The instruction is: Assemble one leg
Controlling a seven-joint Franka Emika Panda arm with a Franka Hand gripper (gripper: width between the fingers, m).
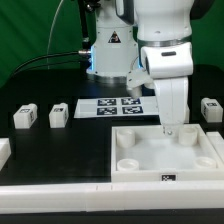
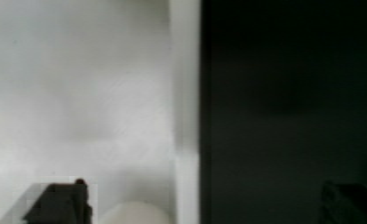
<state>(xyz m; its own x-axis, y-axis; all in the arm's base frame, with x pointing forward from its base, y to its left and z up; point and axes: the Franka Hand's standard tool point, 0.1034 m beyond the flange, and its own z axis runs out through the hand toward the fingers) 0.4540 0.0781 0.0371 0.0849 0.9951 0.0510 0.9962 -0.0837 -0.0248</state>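
Observation:
The large white square panel (image 1: pixel 165 152) lies on the black table at the front right of the exterior view. My gripper (image 1: pixel 168 128) points straight down over its far edge. In the blurred wrist view my gripper (image 2: pixel 203 205) is open and empty. One finger (image 2: pixel 59 202) is over the white panel (image 2: pixel 82 100), the other (image 2: pixel 349 202) over the black table. The panel's edge runs between them. Two legs (image 1: pixel 24 117) (image 1: pixel 58 115) stand at the exterior view's left, a third (image 1: pixel 211 108) at the right, all apart from my gripper.
The marker board (image 1: pixel 110 107) lies behind the panel, in front of the arm's base (image 1: pixel 108 55). Another white part (image 1: pixel 3 151) is cut off at the left edge. A white ledge (image 1: pixel 60 195) runs along the front.

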